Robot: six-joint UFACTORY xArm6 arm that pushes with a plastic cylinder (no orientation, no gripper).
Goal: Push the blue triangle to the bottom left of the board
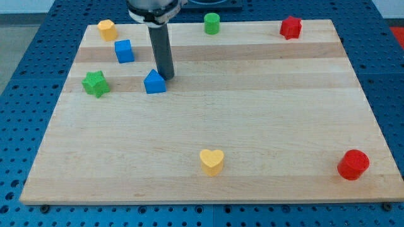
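Note:
The blue triangle [154, 82] lies on the wooden board [252, 126] in the upper left part of the view. My tip [168, 77] rests on the board right at the triangle's upper right side, touching it or nearly so. The dark rod rises from there to the arm's head at the view's top. The board's bottom left corner is far below the triangle.
A blue cube [124, 51] and a yellow block [106, 29] lie above left of the triangle. A green star [95, 84] lies to its left. A green cylinder [211, 23] and red block [290, 27] sit at the top. A yellow heart [212, 161] and red cylinder [353, 164] sit near the bottom.

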